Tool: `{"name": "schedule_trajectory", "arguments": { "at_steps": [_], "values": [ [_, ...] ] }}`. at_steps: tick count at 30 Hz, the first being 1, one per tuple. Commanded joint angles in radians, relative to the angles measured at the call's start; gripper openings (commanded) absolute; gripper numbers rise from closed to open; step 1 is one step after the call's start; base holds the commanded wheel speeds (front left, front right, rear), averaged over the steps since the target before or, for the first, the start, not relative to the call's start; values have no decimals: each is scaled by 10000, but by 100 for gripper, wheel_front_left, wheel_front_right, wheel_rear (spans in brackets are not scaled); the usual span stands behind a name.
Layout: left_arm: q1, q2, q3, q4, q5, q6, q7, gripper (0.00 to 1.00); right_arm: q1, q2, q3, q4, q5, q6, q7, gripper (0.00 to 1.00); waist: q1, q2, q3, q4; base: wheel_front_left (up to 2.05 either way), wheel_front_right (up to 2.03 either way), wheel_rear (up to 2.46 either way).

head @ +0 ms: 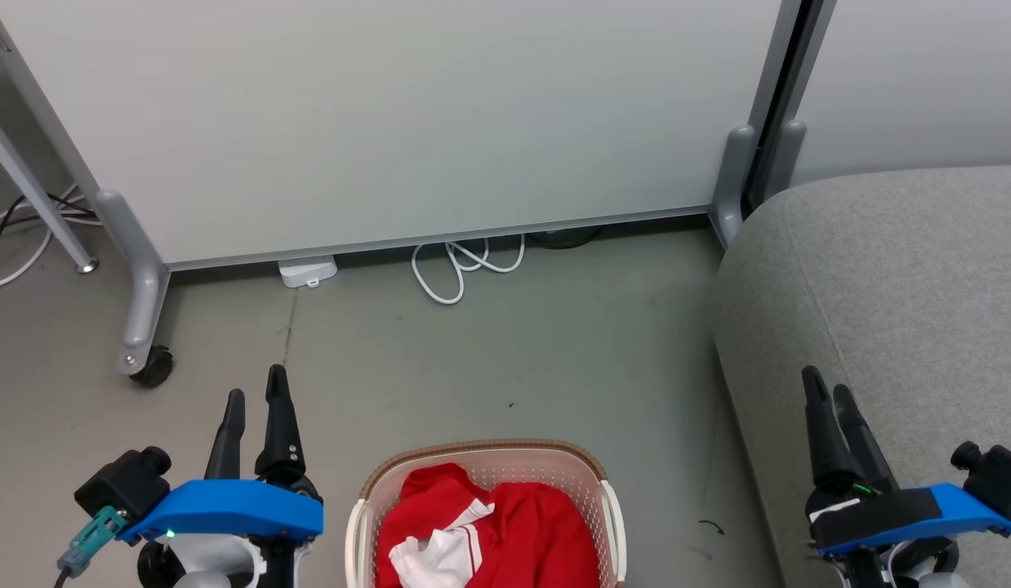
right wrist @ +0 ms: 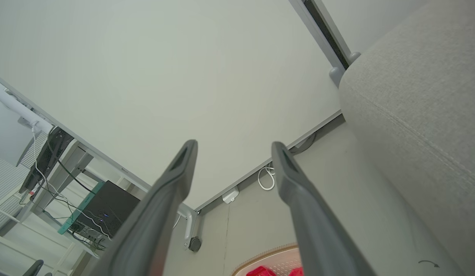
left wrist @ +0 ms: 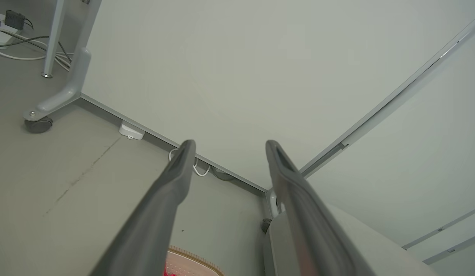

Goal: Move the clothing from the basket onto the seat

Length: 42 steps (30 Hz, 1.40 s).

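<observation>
Head camera high, facing down-forward — basket point(head: 483, 447) at bottom edge. Wrist cameras low, angled toward partition point(left wrist: 260, 76); all share partition, basket rim.

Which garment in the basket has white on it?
The left garment, which shows white trim and stripes on its red fabric. The right garment is plain red.

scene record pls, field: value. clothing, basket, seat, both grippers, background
clothing: red, with a white-trimmed piece, piled in the basket
basket: between the two grippers, left of the seat
seat: grey, at right, no clothing on the visible part
left gripper: open, holding nothing
right gripper: open, holding nothing, seen against the seat
background: wheeled partition panel, white cable looped at its base
status: transfer not yet begun
</observation>
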Motion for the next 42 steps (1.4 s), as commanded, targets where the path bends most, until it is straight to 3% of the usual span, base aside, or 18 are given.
{"name": "schedule_trajectory", "arguments": {
  "at_steps": [1, 42],
  "values": [
    [-249, 73, -89, -149, 370, 56, -109, 100, -133, -67, 35, -113, -354, 25, -106, 100, 0, 0, 2, 6, 0, 0, 0],
    [-361, 82, -915, -147, 4669, 424, -1175, 100, -175, -96, 425, -115, -4686, 32, -1176, 100, 0, 0, 154, 78, 0, 0, 0]
  ]
}}
